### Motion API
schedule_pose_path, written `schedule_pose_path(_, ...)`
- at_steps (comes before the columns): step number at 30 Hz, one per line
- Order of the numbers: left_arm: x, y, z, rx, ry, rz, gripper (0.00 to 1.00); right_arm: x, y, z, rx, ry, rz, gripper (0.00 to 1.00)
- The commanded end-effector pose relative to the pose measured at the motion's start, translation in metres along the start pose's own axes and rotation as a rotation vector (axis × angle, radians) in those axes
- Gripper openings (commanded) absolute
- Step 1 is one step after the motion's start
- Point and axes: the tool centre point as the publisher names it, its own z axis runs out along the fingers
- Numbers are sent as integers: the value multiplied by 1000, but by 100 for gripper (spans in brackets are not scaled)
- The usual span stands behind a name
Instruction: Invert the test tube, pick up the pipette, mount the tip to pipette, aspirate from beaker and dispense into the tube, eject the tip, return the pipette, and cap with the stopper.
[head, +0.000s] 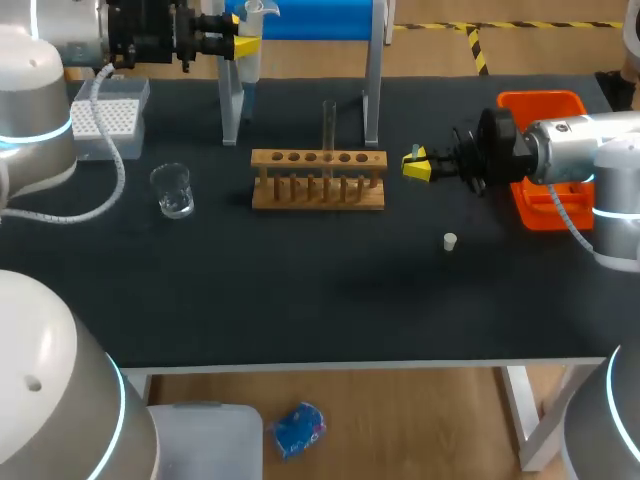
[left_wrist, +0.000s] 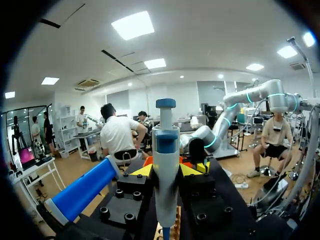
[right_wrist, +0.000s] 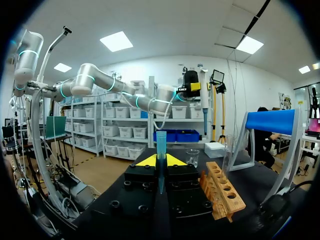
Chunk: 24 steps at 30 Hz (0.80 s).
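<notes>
Clamps the pipette (left_wrist: 165, 150) upright in the left hand (left_wrist: 166, 170), raised over the desk's (head: 300, 290) far edge, leftward. Pinches a blue tip (right_wrist: 161, 145) in the closed right hand (right_wrist: 160, 160), just right of the wooden rack (head: 318, 190) mid-desk. Shows the test tube (head: 328, 120) upright in that rack, beaker (head: 173, 190) nearer the left edge, stopper (head: 450, 241) lying toward the right.

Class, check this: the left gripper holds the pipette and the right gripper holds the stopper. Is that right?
No. The right gripper holds a blue tip, seen in the right wrist view; the stopper lies on the table. The left gripper does hold the pipette.
</notes>
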Motion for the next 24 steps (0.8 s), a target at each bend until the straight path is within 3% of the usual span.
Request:
schedule_pose_path(1, 0, 0, 3, -28, 119, -1, 0, 0, 0, -1, 1, 1, 0, 0)
schedule_pose_path(6, 37, -5, 12, -51, 51, -2, 0, 0, 0, -1, 1, 1, 0, 0)
schedule_pose_path(14, 91, 4, 45, 36, -37, -7, 0, 0, 0, -1, 1, 1, 0, 0)
schedule_pose_path(19, 106, 9, 63, 22, -116, -4, 0, 0, 0, -1, 1, 1, 0, 0)
schedule_pose_path(24, 109, -1, 70, 63, -152, 28, 0, 0, 0, -1, 1, 1, 0, 0)
